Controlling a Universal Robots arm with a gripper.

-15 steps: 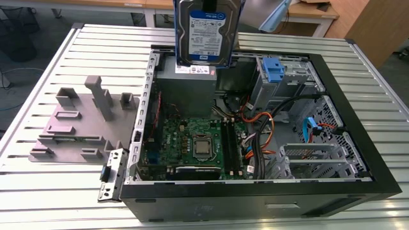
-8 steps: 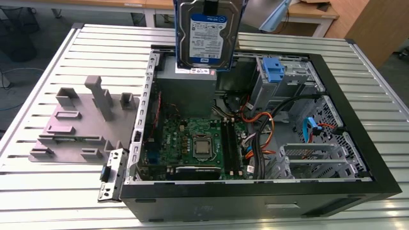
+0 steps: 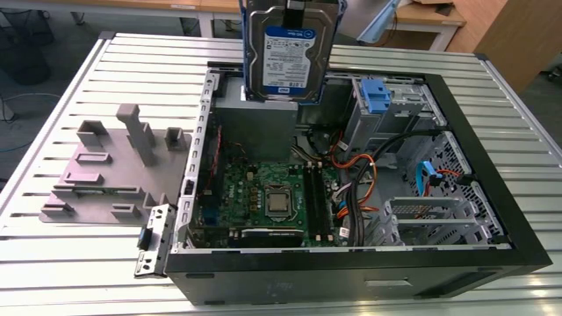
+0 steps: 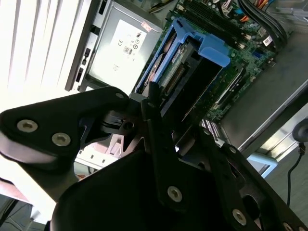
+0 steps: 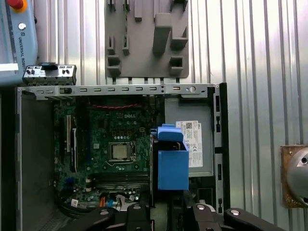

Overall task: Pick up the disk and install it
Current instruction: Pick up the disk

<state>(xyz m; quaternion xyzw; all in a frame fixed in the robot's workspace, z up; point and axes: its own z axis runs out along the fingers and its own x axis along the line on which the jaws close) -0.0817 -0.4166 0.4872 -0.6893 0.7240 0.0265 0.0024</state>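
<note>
Your gripper [image 4: 142,98] is pinched on the upper end of the disk [image 3: 288,49]. The disk hangs upright in the air, touching nothing, above the open computer case [image 3: 351,283], toward the far edge of the bench [image 3: 52,263].

Treat this hard drive as dense and rigid, with smooth metal sides that could slip, and as likely to suffer from any knock. Its blue rail frame [image 4: 211,50] is plastic and probably flexes, so grip the metal body at the short end and keep off the connector.

The exterior view gives you the label face and the clearance above the case. The second wrist view gives the connector edge with the frame wrapped round it. The first wrist view looks straight down and puts the frame just beside the sticker on the power-supply box [image 5: 190,108], next to the motherboard [image 5: 115,144].
</note>
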